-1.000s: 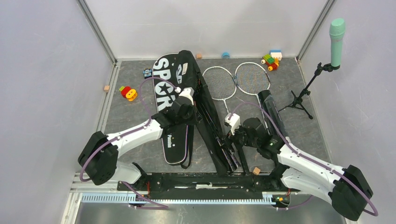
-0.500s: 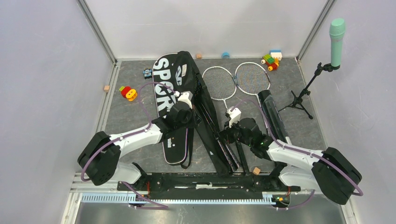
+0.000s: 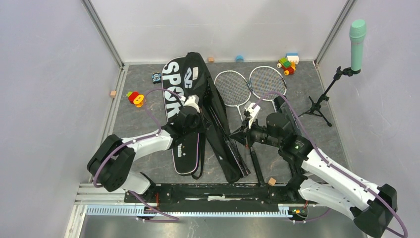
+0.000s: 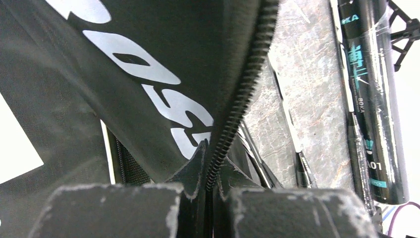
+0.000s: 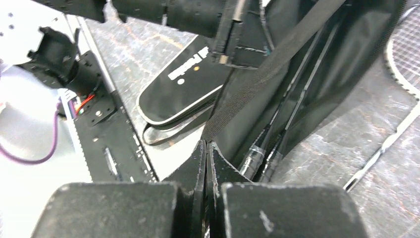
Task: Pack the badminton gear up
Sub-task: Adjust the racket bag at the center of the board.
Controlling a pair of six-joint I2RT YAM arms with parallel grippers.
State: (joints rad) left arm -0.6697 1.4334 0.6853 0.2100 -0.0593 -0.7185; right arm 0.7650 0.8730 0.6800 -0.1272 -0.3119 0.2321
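Two black racket bags lie left of centre. The flat one lettered "SPORT" (image 3: 173, 99) is partly under the second bag (image 3: 214, 119). My left gripper (image 3: 193, 105) (image 4: 208, 148) is shut on the second bag's zipper edge (image 4: 242, 84). My right gripper (image 3: 237, 133) (image 5: 206, 145) is shut on that bag's webbing strap (image 5: 267, 64), which runs taut up to the right. Two racket handles (image 5: 253, 156) show inside the bag. Two rackets (image 3: 233, 87) (image 3: 267, 82) lie on the floor at the back. The long black tube (image 3: 288, 116) (image 4: 371, 99) lies on the right, partly under my right arm.
A mint-green microphone (image 3: 357, 37) on a black stand (image 3: 319, 104) is at the far right. Coloured toy blocks (image 3: 288, 63) sit at the back right, a red and yellow toy (image 3: 135, 98) at the left, and a small wooden block (image 3: 271, 182) near the front rail.
My right gripper has closed on the strap and moved back and slightly left, its arm swinging up. The left gripper has stayed shut on the bag edge, shifting slightly back.
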